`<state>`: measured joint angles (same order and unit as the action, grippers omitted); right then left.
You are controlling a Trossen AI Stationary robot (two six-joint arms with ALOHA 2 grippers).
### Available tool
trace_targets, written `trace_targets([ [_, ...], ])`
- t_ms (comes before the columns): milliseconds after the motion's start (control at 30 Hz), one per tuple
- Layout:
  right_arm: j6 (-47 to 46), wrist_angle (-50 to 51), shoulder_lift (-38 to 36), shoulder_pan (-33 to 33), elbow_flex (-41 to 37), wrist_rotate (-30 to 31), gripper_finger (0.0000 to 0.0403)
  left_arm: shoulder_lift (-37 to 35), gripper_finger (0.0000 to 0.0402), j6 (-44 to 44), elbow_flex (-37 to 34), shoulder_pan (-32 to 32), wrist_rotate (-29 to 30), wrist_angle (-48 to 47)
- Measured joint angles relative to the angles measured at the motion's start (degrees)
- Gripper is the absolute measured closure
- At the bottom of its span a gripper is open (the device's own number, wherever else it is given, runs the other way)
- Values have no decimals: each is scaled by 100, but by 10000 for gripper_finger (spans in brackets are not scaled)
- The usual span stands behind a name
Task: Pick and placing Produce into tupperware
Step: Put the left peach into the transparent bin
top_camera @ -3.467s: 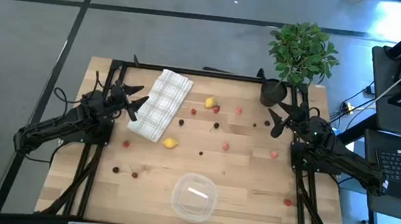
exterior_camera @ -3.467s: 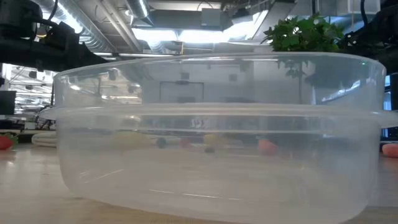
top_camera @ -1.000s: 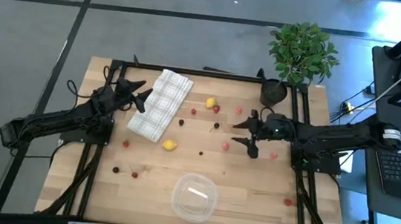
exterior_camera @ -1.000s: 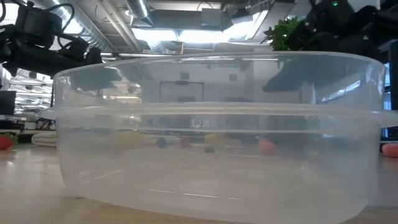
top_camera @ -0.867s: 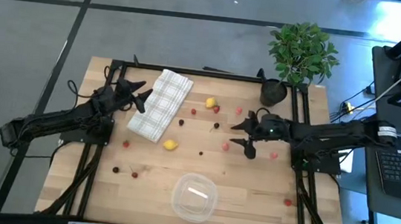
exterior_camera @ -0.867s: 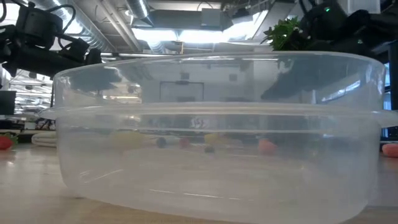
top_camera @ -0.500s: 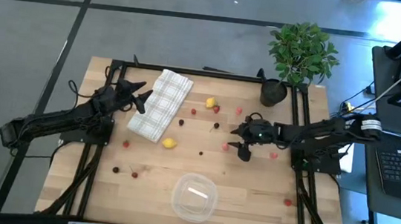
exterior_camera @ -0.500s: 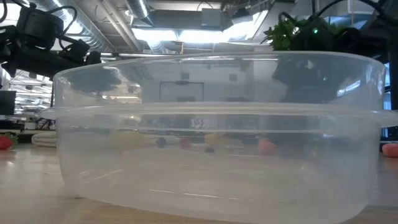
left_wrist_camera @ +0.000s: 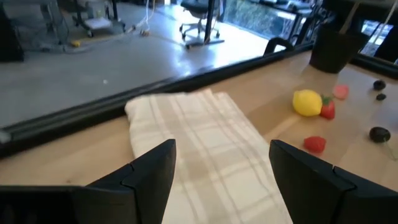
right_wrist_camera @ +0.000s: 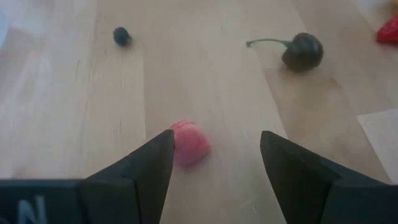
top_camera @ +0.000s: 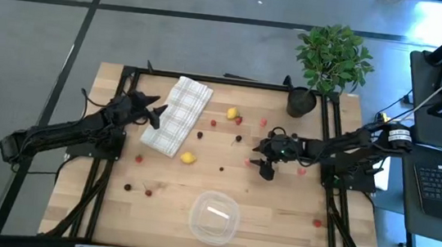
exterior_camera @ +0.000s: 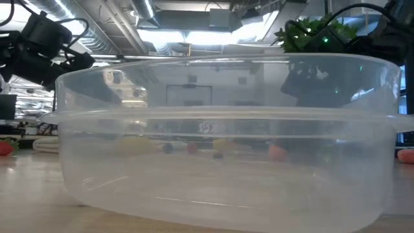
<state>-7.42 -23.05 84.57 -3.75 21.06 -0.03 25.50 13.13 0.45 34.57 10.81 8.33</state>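
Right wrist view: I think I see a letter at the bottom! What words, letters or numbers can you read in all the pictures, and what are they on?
"N": a pale letter on the right gripper, low on one of its jaws; the picture's edge may cut off more.
Small mark on the tupperware wall, low view: too blurred to read.
White strip seen in the tupperware, high view: too small to read.
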Motion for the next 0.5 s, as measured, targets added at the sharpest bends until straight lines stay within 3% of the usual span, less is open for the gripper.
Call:
trace_targets([
  [333,-22,-274,99,414,-2,33,162,-2,151,28,0,-11,-2,-59],
  [500,171,-330,99,570,80,530,162,-1,151,26,0,-11,-2,-60],
])
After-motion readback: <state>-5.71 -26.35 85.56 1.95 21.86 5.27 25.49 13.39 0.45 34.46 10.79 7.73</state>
